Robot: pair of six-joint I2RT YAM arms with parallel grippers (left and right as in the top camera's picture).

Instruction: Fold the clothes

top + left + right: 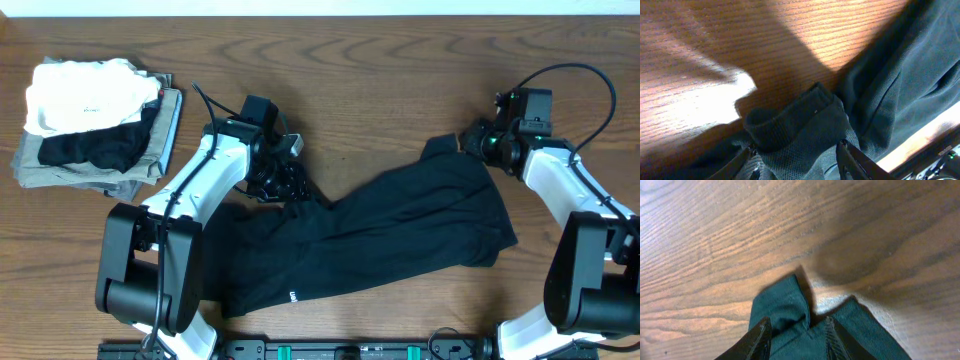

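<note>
At the desk's (400,80) far left corner sits a stack of folded garments (95,125), white on top, black beneath, grey at the bottom, well apart from everything else. Right of it, the left gripper (795,160) is part open around a bunched ribbed edge of the black T-shirt (400,230), with cloth filling the gap between its fingers (855,160). The T-shirt lies rumpled across the middle of the desk, slanting from the near edge on the left up toward the right, with a tiny white mark near its lower left hem. Bare wood runs open along the whole far edge behind it. At the T-shirt's upper right corner the right gripper (797,340) hovers part open above a folded hem, with clear desk beyond toward the right edge.
</note>
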